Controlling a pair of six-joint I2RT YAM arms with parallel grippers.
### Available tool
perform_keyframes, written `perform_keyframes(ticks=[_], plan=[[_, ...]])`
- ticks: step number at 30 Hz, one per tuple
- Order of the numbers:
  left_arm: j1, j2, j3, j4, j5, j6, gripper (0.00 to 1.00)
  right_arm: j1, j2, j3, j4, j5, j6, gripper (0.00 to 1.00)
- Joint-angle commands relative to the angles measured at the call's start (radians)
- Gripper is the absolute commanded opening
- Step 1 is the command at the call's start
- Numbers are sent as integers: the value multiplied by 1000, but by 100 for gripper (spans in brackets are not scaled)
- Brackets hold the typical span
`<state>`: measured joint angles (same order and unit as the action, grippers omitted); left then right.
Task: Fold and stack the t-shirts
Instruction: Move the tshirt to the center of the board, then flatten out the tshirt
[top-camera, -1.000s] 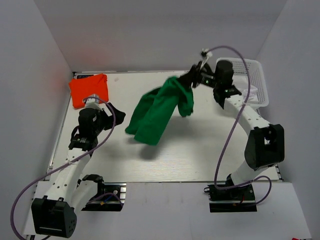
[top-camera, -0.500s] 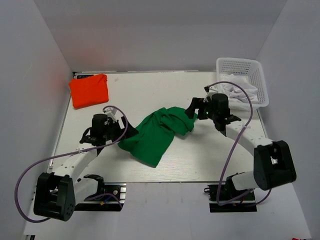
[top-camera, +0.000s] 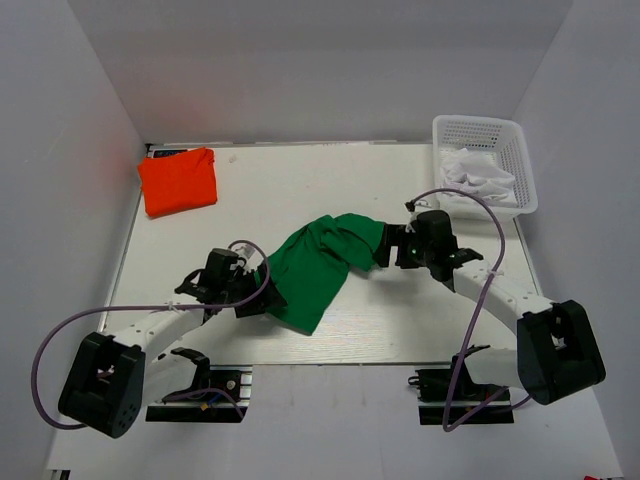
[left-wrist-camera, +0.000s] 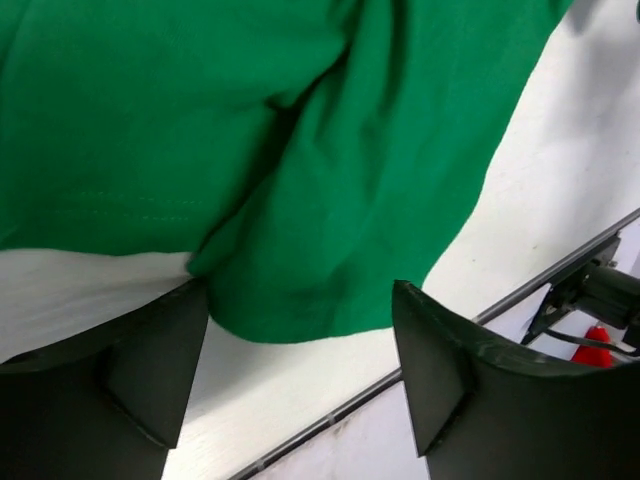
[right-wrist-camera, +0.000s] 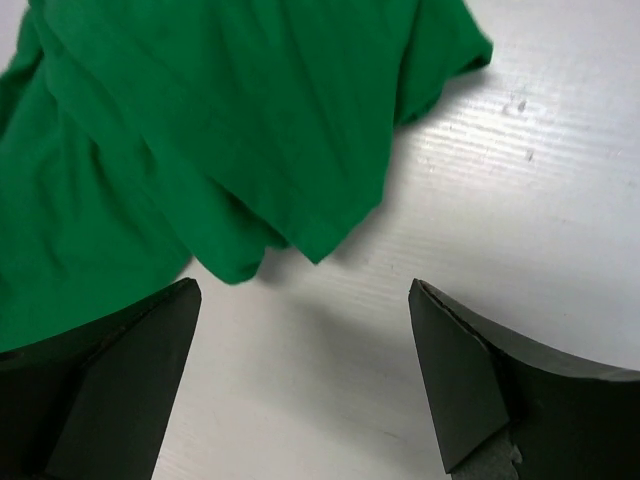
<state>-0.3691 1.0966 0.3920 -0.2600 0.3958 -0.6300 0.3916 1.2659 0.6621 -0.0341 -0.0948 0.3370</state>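
Observation:
A bright green t-shirt (top-camera: 320, 265) lies crumpled in the middle of the table. It also fills the top of the left wrist view (left-wrist-camera: 270, 150) and the upper left of the right wrist view (right-wrist-camera: 200, 130). A folded orange-red t-shirt (top-camera: 178, 180) lies at the far left corner. My left gripper (top-camera: 268, 295) is open and empty at the shirt's near left edge, its left finger (left-wrist-camera: 130, 370) touching the cloth edge. My right gripper (top-camera: 385, 247) is open and empty at the shirt's right end, low over the table.
A white lattice basket (top-camera: 484, 128) with white cloth (top-camera: 478, 180) in it stands at the far right corner. The table's near edge rail (left-wrist-camera: 520, 300) runs close behind the left gripper. White walls enclose the table on three sides.
The right gripper carried the green t-shirt down from the air to the table and let it go. The left arm swung down and right to the shirt's near left edge.

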Motion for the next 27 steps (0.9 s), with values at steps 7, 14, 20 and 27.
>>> perform_keyframes(ticks=[7, 14, 20, 27], plan=[[-37, 89, -8, 111, -15, -16, 53, 24, 39, -59, 91, -78, 17, 90], [-47, 31, 45, 81, -98, -25, 0, 53, 142, -10, 196, -70, 31, 78], [-47, -92, 87, 68, -153, -25, 0, 64, 167, 11, 250, 78, 39, 10], [-47, -150, 205, 1, -297, 1, 0, 64, 75, 57, 237, 176, -1, 0]])
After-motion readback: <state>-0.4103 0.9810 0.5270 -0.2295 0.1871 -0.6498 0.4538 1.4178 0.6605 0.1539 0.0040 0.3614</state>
